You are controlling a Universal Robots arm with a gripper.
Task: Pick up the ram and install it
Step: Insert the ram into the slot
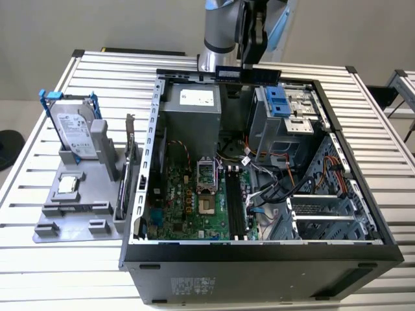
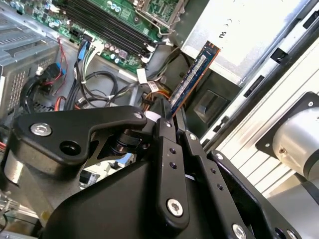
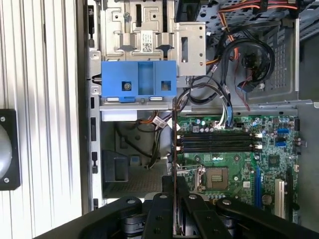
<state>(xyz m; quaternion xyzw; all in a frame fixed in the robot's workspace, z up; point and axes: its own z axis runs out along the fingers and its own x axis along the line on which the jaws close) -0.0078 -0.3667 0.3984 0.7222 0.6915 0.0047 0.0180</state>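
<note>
A: Where do we find the ram?

B: We see the ram (image 1: 248,72) held up in the air. In the exterior view it lies level over the far edge of the open computer case (image 1: 259,259), above the power supply (image 1: 191,107) and the blue drive bracket (image 1: 279,100)

A: And the gripper?

B: The gripper (image 1: 251,63) comes down from above and is clamped on the stick. In the second wrist view we see its black fingers (image 2: 166,149) pressed together on the middle of the ram (image 2: 192,79), and the rest of the stick juts out free. In the first wrist view the ram (image 3: 175,149) shows edge-on as a thin dark line rising from the gripper (image 3: 175,196)

A: How does it stand to the board?

B: The motherboard (image 1: 188,204) lies flat on the floor of the case. Its memory slots (image 3: 219,142) run beside the processor socket (image 3: 212,177), and we see the stick well apart from them and touching no part of the board

A: What else is on the table?

B: The case sits on the slatted table (image 1: 39,272). Between it and the table's edge at the exterior view's left lies a grey holder (image 1: 78,214). A hard drive in a blue frame (image 1: 71,129) stands at the holder's far corner, and an expansion card (image 1: 130,162) stands along its edge just beside the case
</note>
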